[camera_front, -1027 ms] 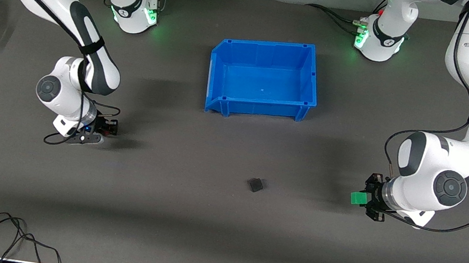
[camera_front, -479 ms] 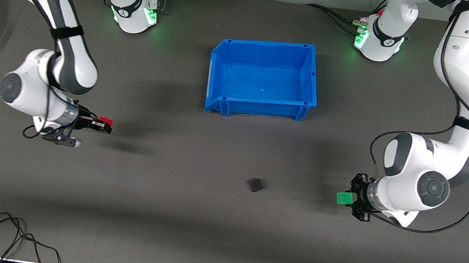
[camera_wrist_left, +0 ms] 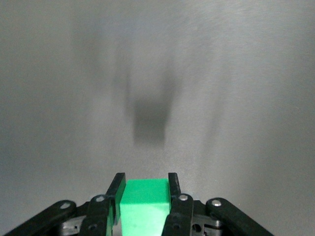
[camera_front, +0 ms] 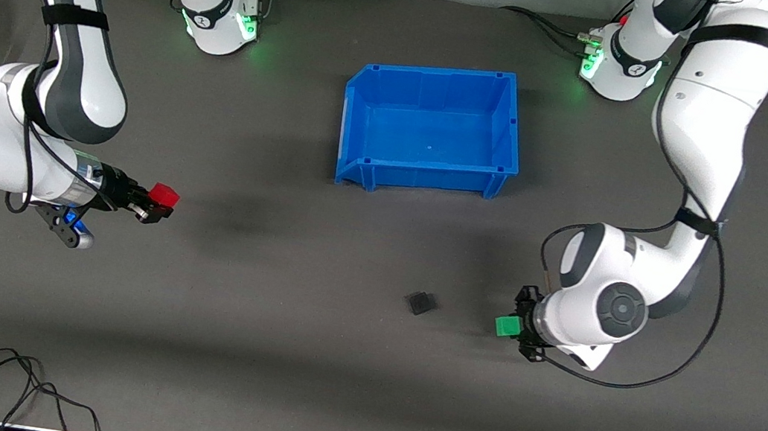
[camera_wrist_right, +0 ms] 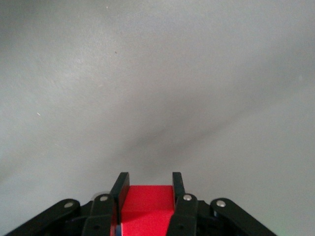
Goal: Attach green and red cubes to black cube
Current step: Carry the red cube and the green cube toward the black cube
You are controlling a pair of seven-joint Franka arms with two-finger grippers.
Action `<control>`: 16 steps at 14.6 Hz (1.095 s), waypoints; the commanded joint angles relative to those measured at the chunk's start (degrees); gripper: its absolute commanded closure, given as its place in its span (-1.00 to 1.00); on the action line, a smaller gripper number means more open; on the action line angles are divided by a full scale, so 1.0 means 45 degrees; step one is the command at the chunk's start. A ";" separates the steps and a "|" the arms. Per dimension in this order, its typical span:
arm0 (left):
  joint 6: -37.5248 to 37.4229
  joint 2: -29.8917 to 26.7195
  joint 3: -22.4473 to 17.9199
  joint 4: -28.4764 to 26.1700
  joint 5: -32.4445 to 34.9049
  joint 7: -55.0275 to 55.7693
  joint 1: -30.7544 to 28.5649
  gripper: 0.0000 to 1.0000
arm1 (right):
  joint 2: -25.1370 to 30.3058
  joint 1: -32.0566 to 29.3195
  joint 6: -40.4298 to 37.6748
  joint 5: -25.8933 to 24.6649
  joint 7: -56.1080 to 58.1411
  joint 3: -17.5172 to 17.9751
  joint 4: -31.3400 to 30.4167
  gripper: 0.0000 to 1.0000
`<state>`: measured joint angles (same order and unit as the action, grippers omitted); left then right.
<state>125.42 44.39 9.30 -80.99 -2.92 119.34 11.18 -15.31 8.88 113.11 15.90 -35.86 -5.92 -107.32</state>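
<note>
While your left gripper (camera_wrist_left: pixel 145 196) keeps its jaws clamped on the green cube (camera_wrist_left: pixel 143 206), the left wrist view shows only the cube's shadow on the worktop (camera_front: pixel 300 384). Your right gripper (camera_wrist_right: pixel 147 196) has its jaws closed on the red cube (camera_wrist_right: pixel 146 209), held in the air toward the right arm's end. Only the front view gives you the black cube (camera_front: pixel 420 302), lying on the worktop just beside the green cube, nearer the camera than the blue bin (camera_front: pixel 354 125). Both grippers are over the worktop, pointing nearly straight down.
</note>
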 commanded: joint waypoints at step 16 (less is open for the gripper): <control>-0.0118 0.1112 -0.0192 0.0381 -0.0192 0.6350 0.2865 1.00 | -0.4839 0.4998 0.0742 0.0118 -1.4237 -0.0032 0.5744 1.00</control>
<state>125.41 48.46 9.35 -80.87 -3.36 145.67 22.15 -35.33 30.42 116.11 15.93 -97.43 -5.41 -84.12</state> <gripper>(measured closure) 0.604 0.604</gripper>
